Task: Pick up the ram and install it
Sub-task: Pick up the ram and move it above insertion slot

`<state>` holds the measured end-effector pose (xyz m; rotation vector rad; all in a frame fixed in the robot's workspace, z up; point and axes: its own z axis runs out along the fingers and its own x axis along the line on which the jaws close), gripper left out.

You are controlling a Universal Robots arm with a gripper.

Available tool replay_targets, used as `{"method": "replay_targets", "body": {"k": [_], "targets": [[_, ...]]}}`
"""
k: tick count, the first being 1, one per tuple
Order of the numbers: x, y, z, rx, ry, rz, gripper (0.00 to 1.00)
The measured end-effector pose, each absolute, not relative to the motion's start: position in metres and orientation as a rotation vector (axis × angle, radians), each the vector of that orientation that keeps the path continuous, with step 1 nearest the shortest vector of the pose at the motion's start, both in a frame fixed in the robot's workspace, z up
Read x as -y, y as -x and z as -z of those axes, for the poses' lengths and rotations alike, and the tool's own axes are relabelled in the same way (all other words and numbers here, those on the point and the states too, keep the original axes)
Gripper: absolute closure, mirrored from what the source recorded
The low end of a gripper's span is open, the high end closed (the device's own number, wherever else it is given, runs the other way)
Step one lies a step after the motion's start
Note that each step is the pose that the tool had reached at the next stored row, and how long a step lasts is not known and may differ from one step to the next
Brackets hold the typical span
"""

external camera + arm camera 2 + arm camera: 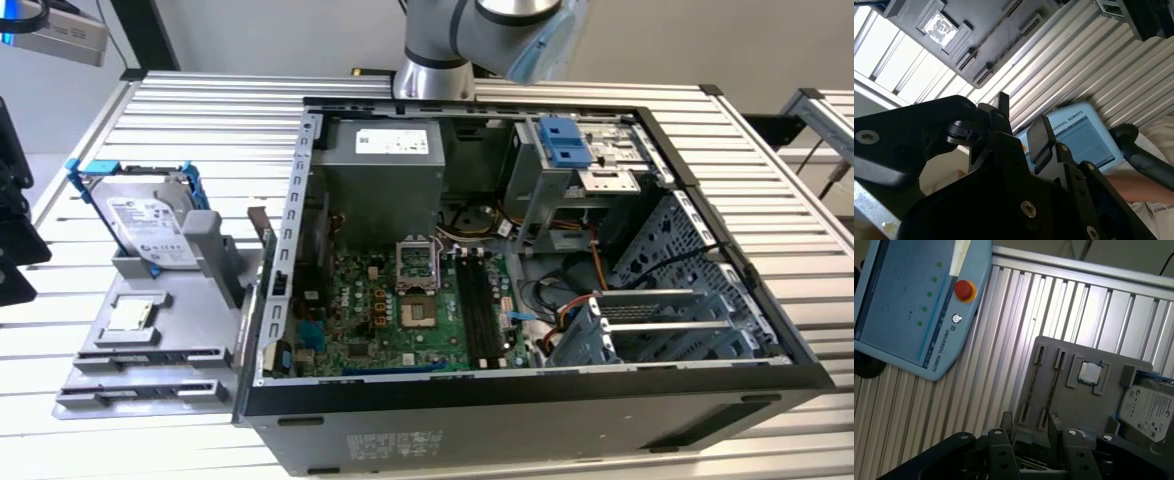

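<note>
I see my gripper [1030, 421] spread open and empty, pointed toward the grey tray [1089, 410] where the ram [1053, 382] sits edge-on between its holders, so I judge the pickup not yet begun, calling for jaws squared across that thin stick.

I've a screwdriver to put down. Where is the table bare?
Bare slats of the table lie to the exterior view's right of the computer case, and behind the grey tray. Crowded: the tray, with hard drive and chip, and the case's inside.
</note>
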<state>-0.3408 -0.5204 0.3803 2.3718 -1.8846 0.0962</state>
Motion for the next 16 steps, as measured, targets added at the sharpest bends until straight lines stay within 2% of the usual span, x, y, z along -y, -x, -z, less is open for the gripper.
{"method": "replay_targets", "body": {"k": [16], "targets": [[0.5204, 0.3408, -0.3803, 1.864, -2.389, -0.098, 0.0]]}}
